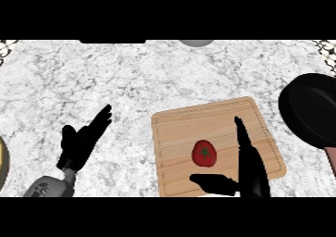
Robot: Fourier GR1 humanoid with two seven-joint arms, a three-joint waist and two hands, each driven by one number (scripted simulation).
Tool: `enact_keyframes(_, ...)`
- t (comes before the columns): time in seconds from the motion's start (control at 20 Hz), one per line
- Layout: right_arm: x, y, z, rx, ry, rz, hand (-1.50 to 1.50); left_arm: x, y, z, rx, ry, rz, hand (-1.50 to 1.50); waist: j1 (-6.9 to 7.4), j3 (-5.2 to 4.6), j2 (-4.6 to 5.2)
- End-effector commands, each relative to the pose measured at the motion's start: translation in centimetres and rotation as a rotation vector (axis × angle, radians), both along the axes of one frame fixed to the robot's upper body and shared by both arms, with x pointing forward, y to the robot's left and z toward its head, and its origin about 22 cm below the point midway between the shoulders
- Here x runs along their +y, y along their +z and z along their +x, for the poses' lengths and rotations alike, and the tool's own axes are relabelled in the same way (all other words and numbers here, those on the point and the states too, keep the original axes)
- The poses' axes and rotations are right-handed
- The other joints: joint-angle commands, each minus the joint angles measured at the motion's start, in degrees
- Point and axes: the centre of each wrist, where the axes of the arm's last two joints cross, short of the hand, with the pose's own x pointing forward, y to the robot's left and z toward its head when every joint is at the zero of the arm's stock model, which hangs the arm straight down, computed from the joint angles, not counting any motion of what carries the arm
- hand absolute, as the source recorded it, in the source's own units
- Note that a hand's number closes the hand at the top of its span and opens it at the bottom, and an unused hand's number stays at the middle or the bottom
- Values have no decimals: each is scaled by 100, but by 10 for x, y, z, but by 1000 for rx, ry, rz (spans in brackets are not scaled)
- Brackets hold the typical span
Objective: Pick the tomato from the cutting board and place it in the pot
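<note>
Head view: tomato (204, 152) is sitting ungrasped on cutting board (190, 127), right hand (247, 178) is flanking it with fingers spread, pot (314, 115) is awaiting it.

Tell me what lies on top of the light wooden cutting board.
A red tomato with a green stem sits on the wooden cutting board. The black right hand hovers open over the board's right side, hiding the wood beneath it.
</note>
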Motion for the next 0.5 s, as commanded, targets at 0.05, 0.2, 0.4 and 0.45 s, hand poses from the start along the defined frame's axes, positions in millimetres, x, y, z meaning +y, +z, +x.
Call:
enact_keyframes(0.05, -20, -5, -11, -26, 13, 71, -150, 18, 9, -4, 6, 1, 13, 0, 6, -13, 11)
enact_keyframes(0.2, -16, -6, -9, -78, 40, 167, -150, -25, -22, -7, 13, -6, -1, 0, -17, -13, 19)
enact_keyframes(0.4, -14, -54, -17, -152, 33, 247, -150, 13, -10, 1, 7, 0, 6, 0, -3, -8, 24)
enact_keyframes(0.45, -10, -37, -11, -142, 38, 290, -150, -3, 4, -15, 29, -18, 1, 0, 31, -9, 9)
